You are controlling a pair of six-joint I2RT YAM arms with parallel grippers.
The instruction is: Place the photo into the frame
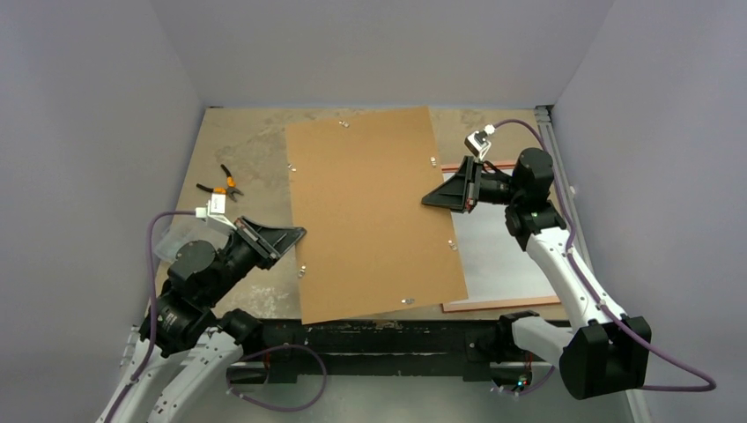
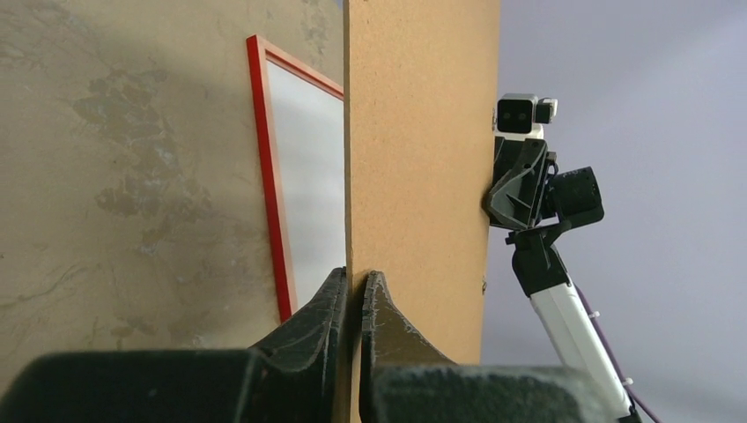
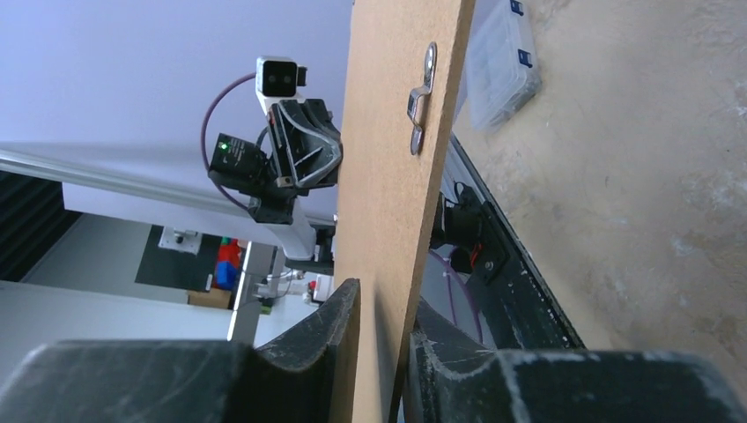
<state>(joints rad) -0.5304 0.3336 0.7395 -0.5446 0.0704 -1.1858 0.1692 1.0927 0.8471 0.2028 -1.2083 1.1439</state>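
Top external view: one backing board [image 1: 370, 211] is clamped at opposite edges by the left gripper [image 1: 298, 234] and right gripper [image 1: 429, 200], probably held up so the one frame [image 1: 502, 306], below the right jaws, is uncovered. Left wrist view: its red rim is seen left of the jaws; the white sheet inside is probably the photo [image 2: 308, 159]. Right wrist view: one hanger [image 3: 421, 97] is seen above the jaws

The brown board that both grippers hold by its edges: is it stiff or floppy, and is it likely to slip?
Probably stiff: the brown board spans flat between the left gripper and right gripper with no visible sag. Likely light, being thin at its edge. It may slip, since each pinches only a narrow margin.
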